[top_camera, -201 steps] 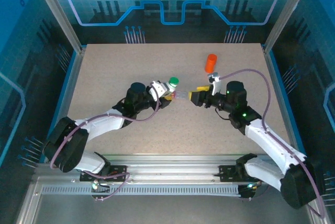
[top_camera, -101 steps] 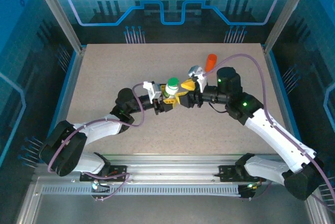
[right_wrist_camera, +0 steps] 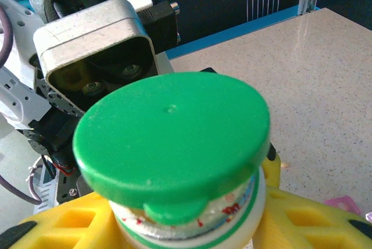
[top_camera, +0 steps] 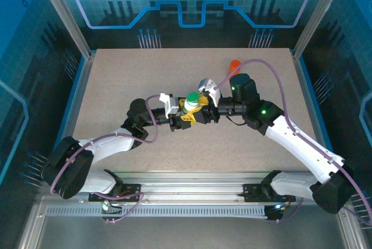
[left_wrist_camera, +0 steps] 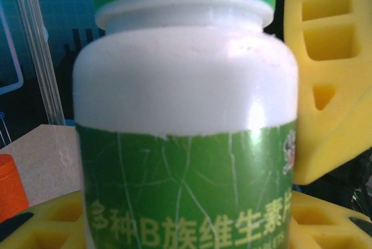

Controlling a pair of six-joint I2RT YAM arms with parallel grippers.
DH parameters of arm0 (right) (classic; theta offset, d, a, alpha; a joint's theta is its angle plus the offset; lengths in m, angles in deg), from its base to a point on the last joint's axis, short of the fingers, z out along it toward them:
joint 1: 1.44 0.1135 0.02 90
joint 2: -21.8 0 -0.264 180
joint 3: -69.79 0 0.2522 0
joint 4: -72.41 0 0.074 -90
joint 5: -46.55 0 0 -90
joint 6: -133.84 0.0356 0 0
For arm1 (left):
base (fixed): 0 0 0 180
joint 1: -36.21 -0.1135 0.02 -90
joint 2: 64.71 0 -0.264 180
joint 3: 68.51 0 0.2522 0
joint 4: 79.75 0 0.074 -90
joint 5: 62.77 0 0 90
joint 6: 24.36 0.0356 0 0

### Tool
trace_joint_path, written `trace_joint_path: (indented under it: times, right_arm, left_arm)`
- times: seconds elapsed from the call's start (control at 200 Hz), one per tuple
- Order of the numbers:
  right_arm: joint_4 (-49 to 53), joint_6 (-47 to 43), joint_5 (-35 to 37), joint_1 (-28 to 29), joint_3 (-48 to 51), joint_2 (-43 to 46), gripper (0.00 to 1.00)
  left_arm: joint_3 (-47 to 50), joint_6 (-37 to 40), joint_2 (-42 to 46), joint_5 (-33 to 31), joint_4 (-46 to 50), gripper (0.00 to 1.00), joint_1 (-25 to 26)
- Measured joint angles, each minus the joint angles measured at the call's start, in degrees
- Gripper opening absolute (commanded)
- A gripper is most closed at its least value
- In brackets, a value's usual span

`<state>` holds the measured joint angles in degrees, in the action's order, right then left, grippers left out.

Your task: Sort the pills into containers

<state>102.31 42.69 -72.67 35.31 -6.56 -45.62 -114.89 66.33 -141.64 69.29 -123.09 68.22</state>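
Mid-table, left gripper (top_camera: 185, 115) clamps the bottle (top_camera: 190, 103) clear of the surface. Right gripper (top_camera: 201, 111) straddles its cap (right_wrist_camera: 171, 135); can't tell whether it grips. Pill box (right_wrist_camera: 349, 204) lies on the table well below the bottle. Step looks like uncapping. Next: pinch cap, twist off.

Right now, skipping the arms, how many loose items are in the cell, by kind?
Bottles: 2 (white bottle with a green cap, orange bottle)
Pill box: 1 (a pink corner is in view)
Total: 3
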Motion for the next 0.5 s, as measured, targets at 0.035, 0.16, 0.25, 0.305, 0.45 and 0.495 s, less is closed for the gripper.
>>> trace_joint_path:
  times: [0.035,0.16,0.25,0.305,0.45,0.495]
  right_arm:
    - [0.2,0.1,0.0,0.0,0.0,0.0,0.57]
    - [0.2,0.0,-0.1,0.5,0.2,0.0,0.57]
    - [-0.7,0.0,-0.2,1.0,1.1,0.3,0.57]
    - [-1.3,0.0,-0.2,1.1,1.9,0.7,0.54]
    - [-1.7,0.0,-0.1,1.1,2.9,1.4,0.46]
    - [-1.7,0.0,0.0,1.1,3.0,1.5,0.44]
  left_arm:
    - [0.0,0.8,0.5,-0.3,1.2,0.0,0.2]
    - [-1.0,3.9,1.6,-0.9,6.0,0.0,1.4]
    - [-1.4,5.7,1.9,-1.1,8.5,0.0,2.4]
    - [-1.4,6.2,2.0,-1.0,9.5,0.0,2.7]
    - [-1.5,6.8,2.0,-1.0,10.6,0.0,3.0]
    - [-1.7,6.9,2.1,-1.0,11.0,0.0,3.0]
